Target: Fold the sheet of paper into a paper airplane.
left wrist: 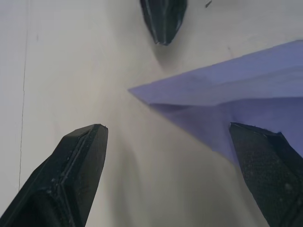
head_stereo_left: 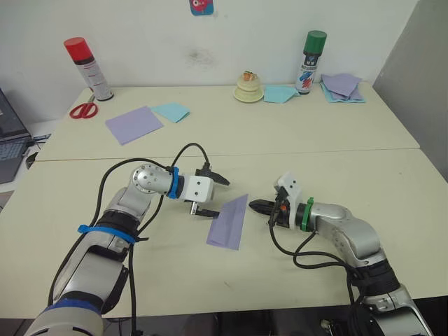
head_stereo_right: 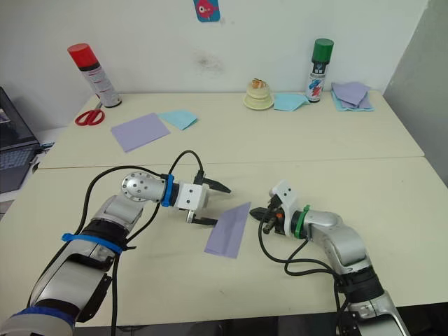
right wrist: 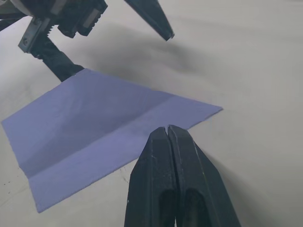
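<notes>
The sheet of paper [head_stereo_left: 229,222], lavender-purple, lies on the table's near half, folded along a long crease into a tapered shape whose point faces away from me. My left gripper [head_stereo_left: 214,197] stands open at its left edge; the lower finger [right wrist: 57,61] touches the paper's corner and the upper finger hangs above the table. My right gripper [head_stereo_left: 255,205] is shut and empty, its tips just right of the paper's pointed end [right wrist: 208,109]. The left wrist view has the paper [left wrist: 236,90] reaching in between my open fingers. A paper airplane is out of view.
On the far half lie a smooth lavender square [head_stereo_left: 134,124], a pale blue sheet [head_stereo_left: 171,111], red scissors [head_stereo_left: 84,110] and a red-capped spray can [head_stereo_left: 89,68]. A cream object [head_stereo_left: 248,87], a green-capped can [head_stereo_left: 311,61] and stacked sheets [head_stereo_left: 341,87] stand at the back right. A laptop [head_stereo_left: 10,140] is at the left.
</notes>
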Motion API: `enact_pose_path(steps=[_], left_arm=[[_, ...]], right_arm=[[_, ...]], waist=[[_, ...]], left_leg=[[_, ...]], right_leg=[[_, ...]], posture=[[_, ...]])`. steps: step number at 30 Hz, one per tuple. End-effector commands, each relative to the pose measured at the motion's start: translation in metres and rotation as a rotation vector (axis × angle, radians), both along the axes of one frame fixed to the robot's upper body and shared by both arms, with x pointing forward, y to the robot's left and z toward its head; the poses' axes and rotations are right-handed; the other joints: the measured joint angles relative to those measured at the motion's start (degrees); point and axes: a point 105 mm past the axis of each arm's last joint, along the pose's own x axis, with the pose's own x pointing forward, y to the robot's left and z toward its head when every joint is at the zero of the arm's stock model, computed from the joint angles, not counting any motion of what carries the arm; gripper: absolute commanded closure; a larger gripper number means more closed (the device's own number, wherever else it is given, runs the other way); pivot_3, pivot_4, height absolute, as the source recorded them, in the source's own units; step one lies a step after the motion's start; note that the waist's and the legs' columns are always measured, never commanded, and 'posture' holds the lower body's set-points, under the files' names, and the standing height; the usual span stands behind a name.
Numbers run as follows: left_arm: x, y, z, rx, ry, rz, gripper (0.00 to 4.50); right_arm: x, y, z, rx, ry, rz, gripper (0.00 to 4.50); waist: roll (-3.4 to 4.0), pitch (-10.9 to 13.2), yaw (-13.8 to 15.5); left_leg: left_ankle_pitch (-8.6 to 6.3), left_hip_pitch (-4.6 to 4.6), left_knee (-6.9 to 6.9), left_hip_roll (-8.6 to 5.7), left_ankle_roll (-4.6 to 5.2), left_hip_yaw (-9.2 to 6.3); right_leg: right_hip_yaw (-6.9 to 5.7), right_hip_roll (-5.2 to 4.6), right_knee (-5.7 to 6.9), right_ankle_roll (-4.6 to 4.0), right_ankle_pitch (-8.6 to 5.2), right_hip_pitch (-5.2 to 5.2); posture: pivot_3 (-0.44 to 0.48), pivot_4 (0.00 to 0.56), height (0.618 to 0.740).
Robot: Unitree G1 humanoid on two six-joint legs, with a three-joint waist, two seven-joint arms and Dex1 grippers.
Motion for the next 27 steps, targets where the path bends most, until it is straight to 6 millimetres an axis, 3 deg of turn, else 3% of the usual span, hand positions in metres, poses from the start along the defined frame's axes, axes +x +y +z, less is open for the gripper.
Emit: enact_pose_path(steps=[1, 6, 7, 10, 15, 21, 24, 27], left_arm=[[0.002, -0.002, 0.01, 0.056, -0.062, -0.087, 0.02], [-0.003, -0.007, 0.012, 0.088, -0.081, -0.193, 0.02], [-0.006, -0.009, 0.008, 0.117, -0.093, -0.236, 0.2], [-0.013, -0.012, 0.0, 0.163, -0.105, -0.312, 0.94], [-0.013, -0.014, -0.002, 0.18, -0.118, -0.339, 2.6], [-0.007, -0.011, 0.01, 0.169, -0.133, -0.3, 4.48], [0.0, -0.002, 0.019, 0.228, -0.115, -0.184, 4.48], [-0.008, 0.01, 0.031, 0.291, -0.084, -0.082, 4.48]], right_arm=[[-0.002, -0.002, 0.014, 0.03, -0.048, -0.004, 4.5], [-0.004, -0.003, 0.014, 0.033, -0.044, -0.022, 4.5], [-0.004, -0.004, 0.013, 0.033, -0.042, -0.027, 4.5], [-0.003, -0.005, 0.012, 0.033, -0.038, -0.035, 4.5], [-0.001, -0.007, 0.011, 0.03, -0.035, -0.039, 4.5], [0.001, -0.008, 0.011, 0.028, -0.041, -0.047, 4.5], [0.004, -0.01, 0.011, 0.022, -0.062, -0.052, 4.5], [0.005, -0.01, 0.012, 0.017, -0.092, -0.046, 4.5]], waist=[[0.0, 0.0, 0.0], [0.0, 0.0, -0.2], [0.0, 0.0, -0.2], [-0.01, 0.0, -0.2], [-0.01, 0.0, -0.2], [-0.01, 0.0, -0.7], [-0.02, 0.0, -0.9], [-0.01, 0.0, -1.6]], left_leg=[[0.0, 0.0, 0.0, 0.01, 0.0, 0.0], [0.01, -0.03, 0.02, -0.02, -0.01, 0.03], [0.01, -0.03, 0.02, -0.03, -0.01, 0.04], [0.01, -0.03, 0.02, -0.03, -0.01, 0.03], [0.01, -0.02, 0.02, -0.02, 0.01, 0.0], [0.01, -0.02, 0.03, -0.02, 0.01, 0.01], [0.01, -0.03, 0.03, -0.02, 0.01, -0.02], [0.01, 0.0, 0.02, -0.01, 0.02, -0.02]], right_leg=[[-0.01, 0.01, 0.01, 0.0, 0.0, 0.0], [0.02, 0.01, -0.05, 0.01, -0.01, -0.01], [0.03, 0.01, -0.05, 0.01, -0.01, -0.01], [0.03, 0.0, -0.06, 0.01, -0.01, -0.01], [0.01, 0.02, -0.01, 0.01, -0.01, 0.0], [0.01, 0.03, -0.01, 0.02, -0.01, 0.0], [0.0, 0.03, 0.0, 0.02, -0.01, 0.0], [0.04, 0.06, 0.01, 0.02, -0.02, 0.0]], posture=[[0.0, 0.15, 0.74], [0.0, 0.15, 0.74], [0.0, 0.15, 0.74], [0.0, 0.15, 0.74], [0.0, 0.15, 0.74], [0.0, 0.15, 0.74], [0.0, 0.15, 0.74], [0.0, 0.15, 0.74]])
